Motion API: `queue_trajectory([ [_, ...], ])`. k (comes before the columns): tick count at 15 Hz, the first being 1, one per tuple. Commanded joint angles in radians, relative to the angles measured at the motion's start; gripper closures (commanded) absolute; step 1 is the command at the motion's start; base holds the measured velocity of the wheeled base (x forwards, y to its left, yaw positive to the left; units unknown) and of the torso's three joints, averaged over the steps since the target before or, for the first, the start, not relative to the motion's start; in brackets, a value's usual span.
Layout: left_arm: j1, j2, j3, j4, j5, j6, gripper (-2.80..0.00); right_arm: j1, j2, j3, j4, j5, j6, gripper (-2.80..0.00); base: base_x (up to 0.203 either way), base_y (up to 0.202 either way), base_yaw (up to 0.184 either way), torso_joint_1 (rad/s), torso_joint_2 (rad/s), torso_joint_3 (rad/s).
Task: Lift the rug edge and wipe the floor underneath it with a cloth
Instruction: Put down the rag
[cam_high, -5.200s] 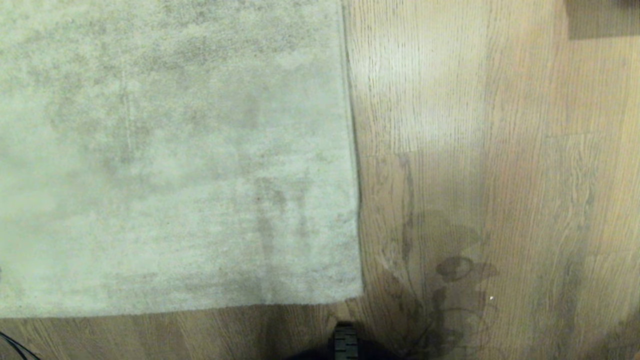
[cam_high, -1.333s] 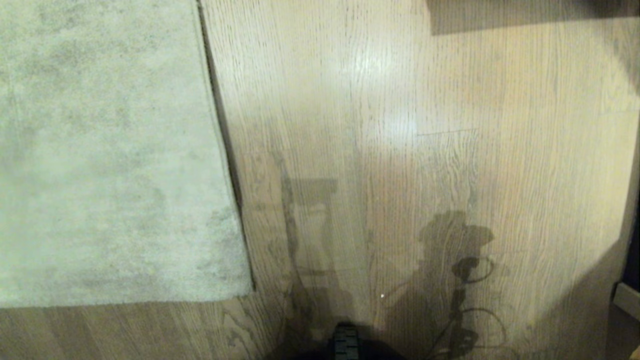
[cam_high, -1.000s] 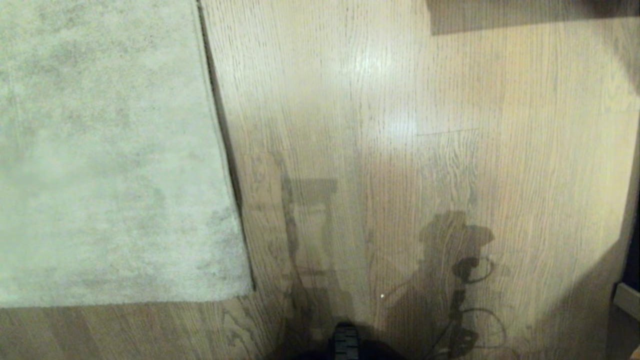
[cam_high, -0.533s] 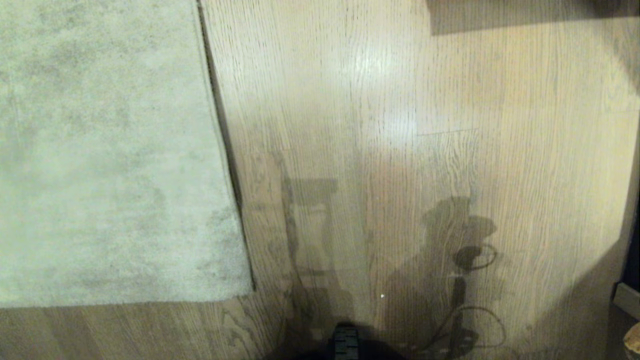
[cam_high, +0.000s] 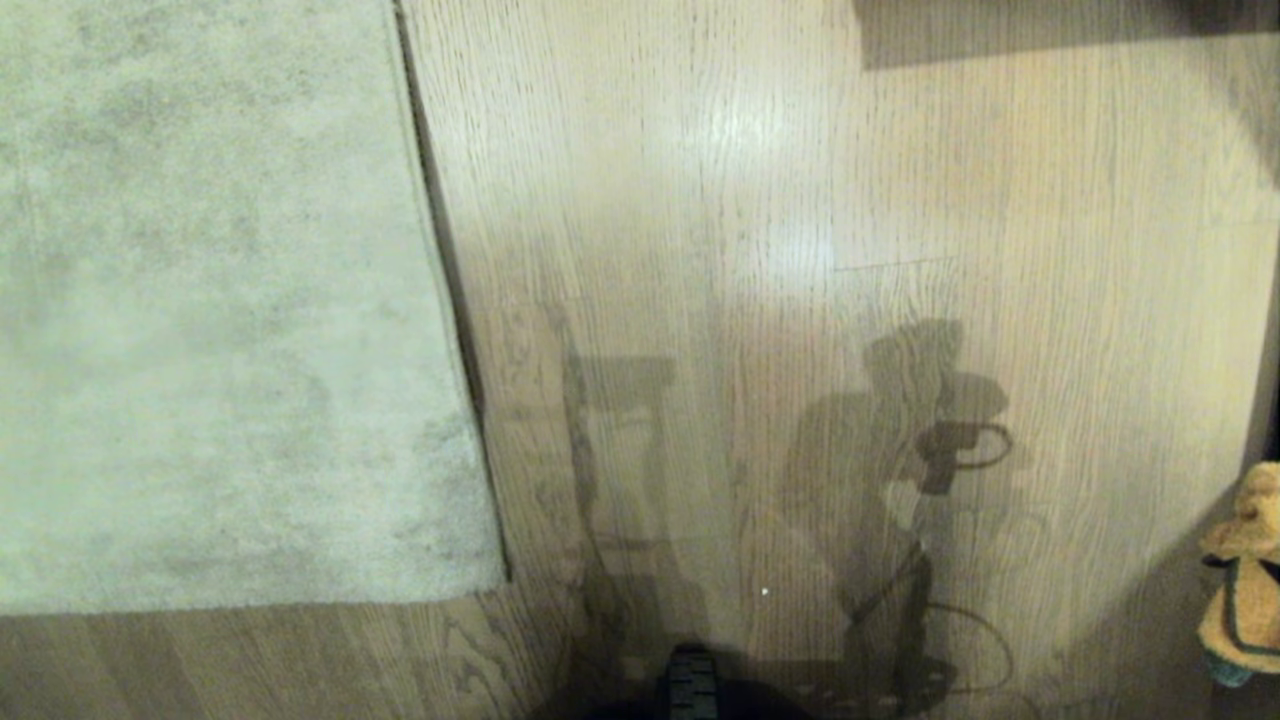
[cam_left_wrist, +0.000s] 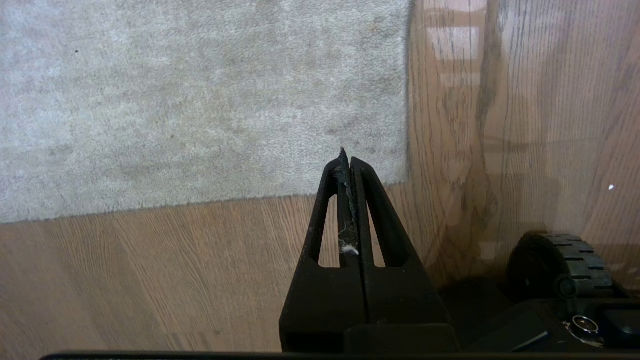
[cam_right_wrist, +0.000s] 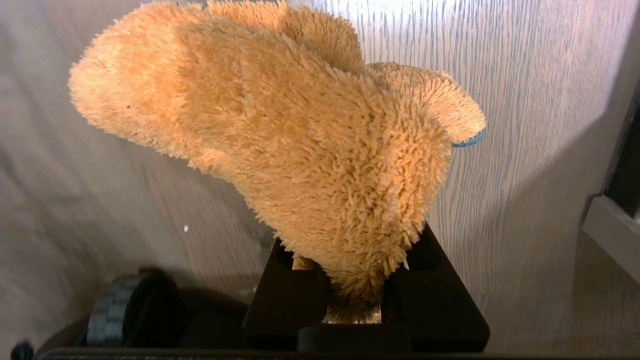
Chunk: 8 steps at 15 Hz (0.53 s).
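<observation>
While right tool (cam_right_wrist: 352, 280) grips cloth (cam_right_wrist: 280, 130), rug edge (cam_high: 450, 330) flat.

You get warm, dim light; glare streaks the floor (cam_high: 760, 130) well beyond the rug edge (cam_high: 440, 300), arm shadows fall beside it, and the head view is soft.

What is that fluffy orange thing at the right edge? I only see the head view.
Observer: It's the cloth, pinched between the right gripper's fingers, held above the floor.
Operator: Is the other gripper doing anything?
Observer: The left gripper has its fingers pressed together, empty, hanging above the rug's corner.
Operator: Has the rug been lifted?
Observer: No, the rug edge lies flat on the floor.
</observation>
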Motion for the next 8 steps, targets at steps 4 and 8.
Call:
queue_trajectory([
  [4, 0.001, 0.000, 0.000, 0.000, 0.000, 0.000, 0.00, -0.013, 0.340, -0.057, -0.179, 0.001, 0.047, 0.00, 0.000, 0.000, 0.000, 0.000, 0.00, 0.000],
  [8, 0.000, 0.000, 0.000, 0.000, 0.000, 0.000, 0.00, -0.013, 0.569, -0.122, -0.363, 0.000, 0.074, 0.00, 0.000, 0.000, 0.000, 0.000, 0.00, 0.000],
])
